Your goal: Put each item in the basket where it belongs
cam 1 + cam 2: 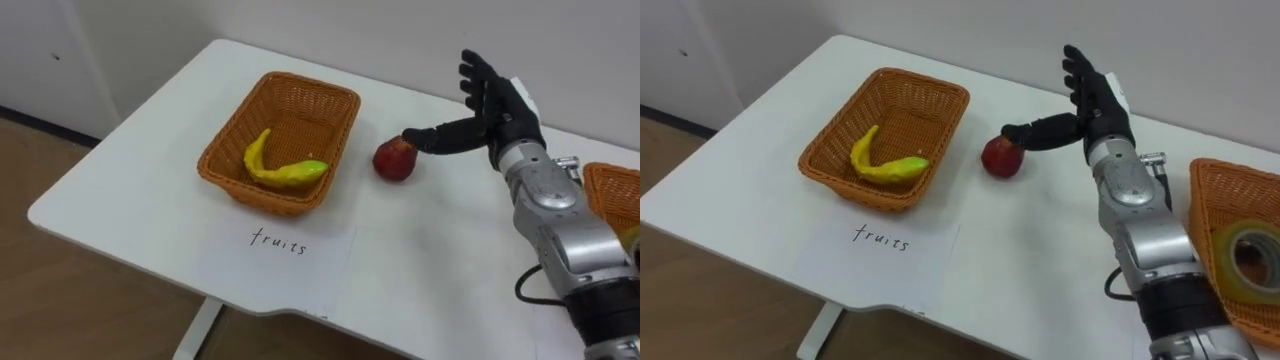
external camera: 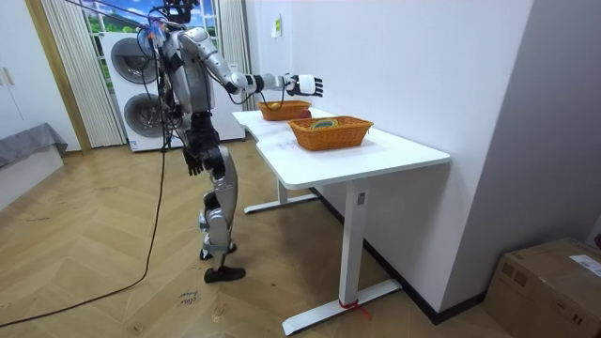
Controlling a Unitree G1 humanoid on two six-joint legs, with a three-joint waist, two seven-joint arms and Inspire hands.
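The robot stood upright on the wooden floor at the long edge of a white rectangular table [image 2: 376, 155], as the room view gave it, with two stacked white washing machines [image 2: 141, 89] behind it and a brown cardboard box [image 2: 554, 282] on the floor in the room view's lower right corner. Near the table's far left corner sat an orange woven wicker basket [image 1: 300, 115], and towards the right edge a second orange wicker basket [image 1: 1225, 185], of which the right eye view gave far more than the left eye view. A white paper sheet with a handwritten label [image 1: 285, 250] lay flat at the near edge, just in front of the first basket. The right hand [image 1: 500, 105] reached over the middle of the table, fingers spread and upright, its thumb tip in the air above a red apple. The left hand [image 2: 193, 161] hung by the hip in the room view, too small to tell its state. A yellow banana with a greenish end [image 1: 280, 170] lay inside the first basket. The red apple [image 1: 394, 160] rested on the tabletop just right of that basket. A yellowish roll of tape [image 1: 1250, 260] lay in the second basket.
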